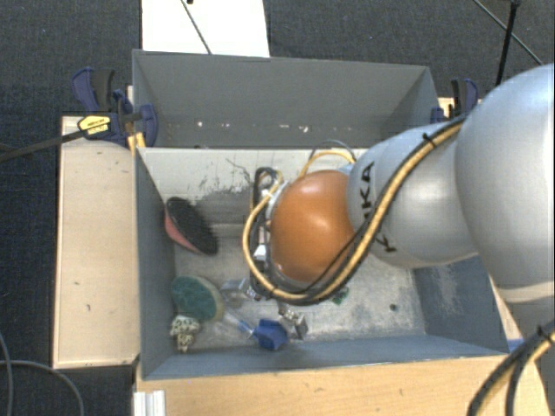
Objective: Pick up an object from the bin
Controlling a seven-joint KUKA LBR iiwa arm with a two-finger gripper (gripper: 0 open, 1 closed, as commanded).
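Several small things lie in the bin's (286,102) left half, among them a black brush (191,225), a green round pad (194,295) and a blue piece (270,336) at the front edge. The jaws hang just beside that blue piece, open or closed I cannot tell; nothing looks lifted yet.

- My arm (434,206) comes into the grey bin (277,94) from the right, with the orange wrist cover (310,224) over mid-floor.
- Just below the cover, near the front wall: blue piece (270,336), clear plastic bit (236,321).
- Left side: black brush (192,226), green disc (194,295), small speckled thing (183,331).
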